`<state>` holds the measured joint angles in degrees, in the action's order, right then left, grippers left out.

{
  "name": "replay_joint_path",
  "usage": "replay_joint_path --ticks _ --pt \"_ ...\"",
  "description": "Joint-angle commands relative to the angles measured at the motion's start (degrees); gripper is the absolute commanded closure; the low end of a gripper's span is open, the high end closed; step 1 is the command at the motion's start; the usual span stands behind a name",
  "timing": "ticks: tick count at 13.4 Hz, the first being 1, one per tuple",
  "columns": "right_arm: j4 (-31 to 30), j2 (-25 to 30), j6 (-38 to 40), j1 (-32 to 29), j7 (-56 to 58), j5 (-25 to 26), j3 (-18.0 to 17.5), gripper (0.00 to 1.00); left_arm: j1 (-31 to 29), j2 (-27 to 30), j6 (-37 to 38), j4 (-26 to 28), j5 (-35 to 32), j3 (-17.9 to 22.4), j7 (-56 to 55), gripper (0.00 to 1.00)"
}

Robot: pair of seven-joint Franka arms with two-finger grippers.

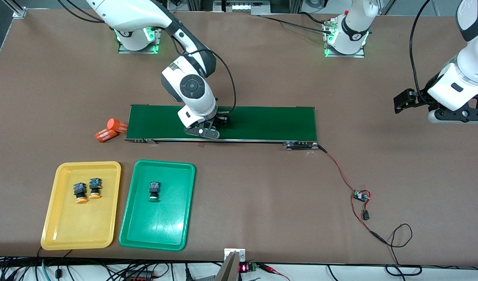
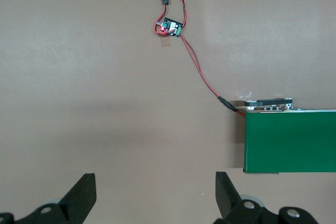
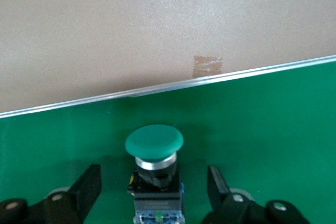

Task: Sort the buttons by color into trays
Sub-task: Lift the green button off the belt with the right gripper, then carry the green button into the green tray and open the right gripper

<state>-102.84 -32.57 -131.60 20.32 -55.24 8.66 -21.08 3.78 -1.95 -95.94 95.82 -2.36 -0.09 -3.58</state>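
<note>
right wrist view is showing the right gripper (image 3: 155, 192) sitting open around a green button (image 3: 154, 156) on the belt (image 3: 273, 129), fingers apart from it, while the left gripper (image 2: 156, 195) is waiting open over bare table (image 2: 79, 77).

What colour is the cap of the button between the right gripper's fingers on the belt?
Green: the button has a round green cap, clearest in the right wrist view.

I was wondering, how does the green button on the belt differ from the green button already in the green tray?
The green button on the belt lies on the dark conveyor belt, between the right gripper's open fingers. The green button in the tray lies in the green tray, with no gripper near it. Both have black-and-blue bodies and lie on their sides.
</note>
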Motion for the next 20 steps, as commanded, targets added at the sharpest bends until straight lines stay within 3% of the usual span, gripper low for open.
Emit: replay_joint_path --ticks 1,3,5,9,13,16,20 --pt "0.1 -0.3 -0.4 -0.3 0.0 0.0 -0.1 0.64 -0.2 0.7 0.9 0.0 -1.1 -0.1 0.4 0.00" --pt "0.5 -0.1 -0.1 -0.5 0.3 -0.1 0.0 0.89 -0.2 0.8 1.1 0.0 -1.1 -0.2 0.2 0.00" --pt "2.1 1.1 1.6 -1.2 1.0 -0.1 0.2 0.94 -0.2 0.7 1.5 -0.1 -1.1 -0.2 0.1 0.00" --pt "12.1 2.1 8.6 -4.0 10.7 -0.1 0.8 0.94 -0.2 0.7 1.5 -0.1 -1.1 -0.2 0.1 0.00" --pt "17.6 -0.4 7.5 -5.8 28.8 -0.1 7.3 0.94 -0.2 0.7 1.5 -0.1 -1.1 -0.1 0.1 0.00" --pt "20.8 -5.9 -0.1 -5.8 37.0 -0.2 12.4 0.94 -0.2 0.7 1.5 -0.1 -1.1 -0.1 0.1 0.00" --pt "22.3 -12.5 -11.5 -5.2 36.9 -0.1 13.5 0.93 -0.2 0.7 1.5 -0.1 -1.1 0.0 0.1 0.00"
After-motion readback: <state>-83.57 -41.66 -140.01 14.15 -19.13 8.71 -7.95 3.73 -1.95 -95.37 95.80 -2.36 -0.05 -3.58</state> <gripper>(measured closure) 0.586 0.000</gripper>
